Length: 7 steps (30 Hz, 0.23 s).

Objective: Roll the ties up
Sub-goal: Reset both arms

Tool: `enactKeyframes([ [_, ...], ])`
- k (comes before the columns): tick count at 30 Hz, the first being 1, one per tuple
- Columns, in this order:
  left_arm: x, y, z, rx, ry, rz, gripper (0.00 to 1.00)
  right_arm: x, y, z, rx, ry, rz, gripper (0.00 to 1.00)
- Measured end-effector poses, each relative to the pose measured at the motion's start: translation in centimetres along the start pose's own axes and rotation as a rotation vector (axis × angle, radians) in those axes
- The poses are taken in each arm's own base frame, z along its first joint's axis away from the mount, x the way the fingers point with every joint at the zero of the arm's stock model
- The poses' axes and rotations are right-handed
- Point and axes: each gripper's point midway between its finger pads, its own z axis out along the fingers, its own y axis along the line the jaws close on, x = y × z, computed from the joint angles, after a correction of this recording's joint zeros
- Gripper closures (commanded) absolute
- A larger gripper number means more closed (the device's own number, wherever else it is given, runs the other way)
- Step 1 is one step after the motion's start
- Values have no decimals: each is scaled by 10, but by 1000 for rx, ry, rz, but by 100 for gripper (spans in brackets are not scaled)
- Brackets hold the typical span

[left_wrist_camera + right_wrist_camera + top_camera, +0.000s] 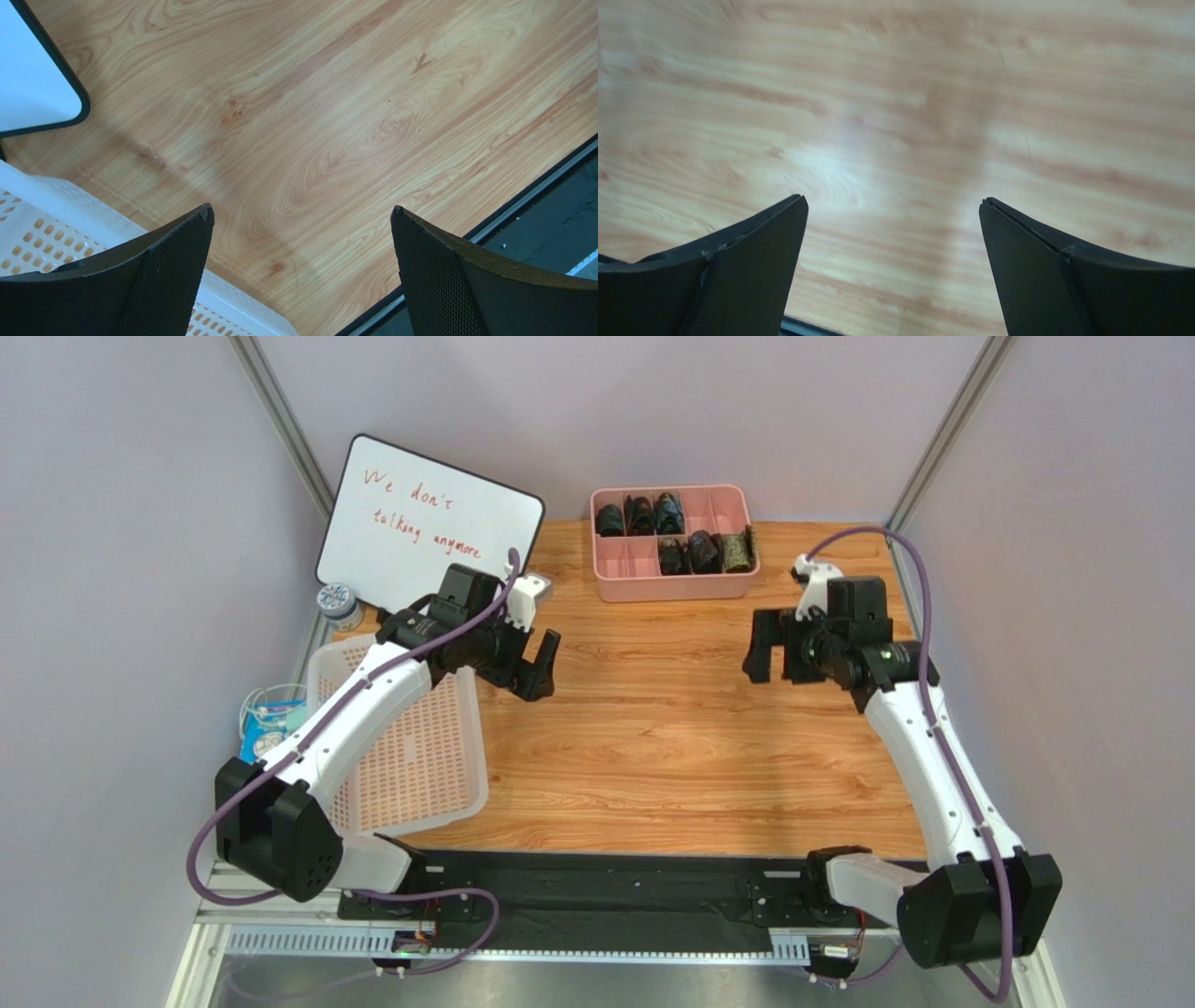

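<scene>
Left fingers [165, 280] spread wide, empty, over bare table [659, 742] beside white basket [421, 770] at left edge. Right fingers [1046, 273] also apart, nothing between. Rolled ties [671, 534] sit in pink divided tray [673, 592] at far edge; no loose tie visible. Probably done: retreat high, don't clip tray. Wood-grain top, grey walls, whiteboard [421, 518] at far-left corner.

Pale grey walls [126, 546] enclose a wooden table [659, 756].
</scene>
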Motion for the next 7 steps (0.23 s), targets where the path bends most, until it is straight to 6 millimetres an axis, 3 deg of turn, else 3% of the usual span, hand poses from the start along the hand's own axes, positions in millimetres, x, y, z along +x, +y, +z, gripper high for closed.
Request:
enactKeyframes([
  [4,12,2,-2,-17,15,-5,0,65,-16,-6,43,107,42,0],
  [7,18,4,-13,-46,3,-1,1,82,-18,-19,49,109,57,0],
])
